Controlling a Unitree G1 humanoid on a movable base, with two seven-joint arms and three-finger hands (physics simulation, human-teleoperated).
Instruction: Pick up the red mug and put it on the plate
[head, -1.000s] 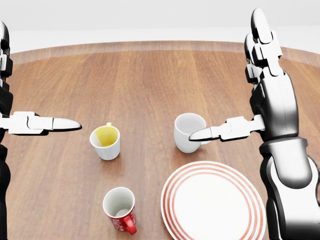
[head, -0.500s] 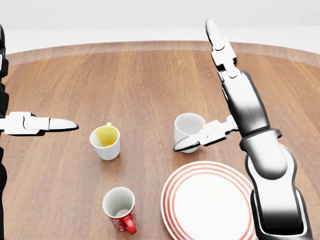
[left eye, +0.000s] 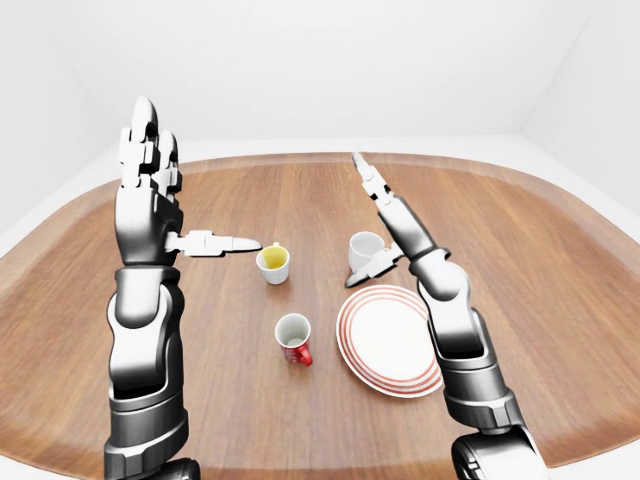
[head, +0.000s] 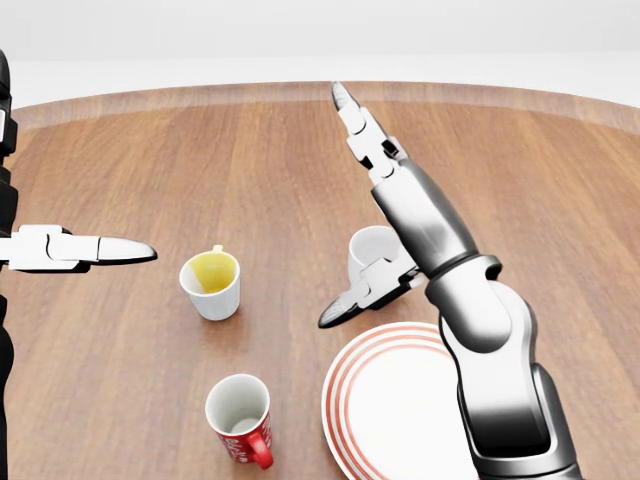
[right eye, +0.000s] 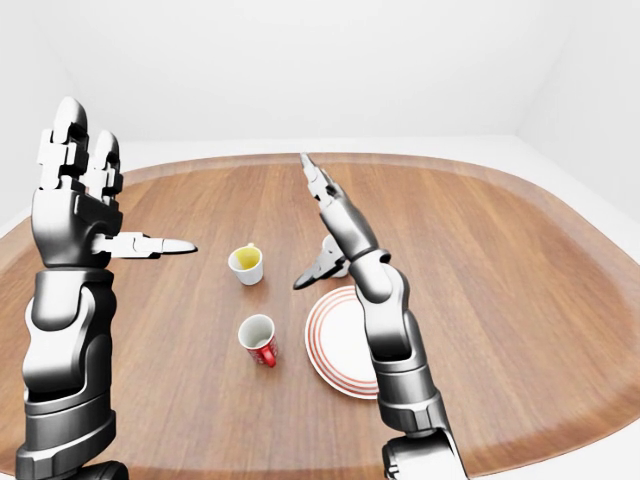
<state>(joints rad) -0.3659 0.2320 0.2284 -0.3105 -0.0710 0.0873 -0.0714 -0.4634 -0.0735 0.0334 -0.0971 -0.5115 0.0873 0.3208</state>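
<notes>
Near the table's (left eye: 560, 300) near edge, slightly left of its middle in the head view: red mug (head: 241, 417), upright, white inside, handle turned toward the near edge; nothing touching it; both hands well apart from it.

Just right of the red mug, close but not touching: plate (head: 405, 415), white with red rings, lying flat, nothing on its face; right forearm crossing above its right part in the head view.

Farther in from the near edge, left of middle: yellow-lined cup (head: 211, 283), white outside, upright, standing alone.

Level with it, right of middle, just past the plate's far rim: white cup (head: 368, 255), upright, partly hidden behind the right arm.

Right hand (head: 372, 195) raised above the table, over and beside the white cup; fingers spread apart, two (head: 347, 105) stretched out toward the table's far edge, thumb (head: 345, 305) pointing down-left toward the gap between white cup and plate; gripping nothing.

Left hand (left eye: 150, 195) raised toward the table's left edge, well apart from every cup; fingers (left eye: 140, 130) standing straight up, thumb (left eye: 225, 243) sticking out level toward the yellow-lined cup, short of it; spread apart, holding nothing.

Beyond the table's far edge: plain white walls (left eye: 320, 70) only.
</notes>
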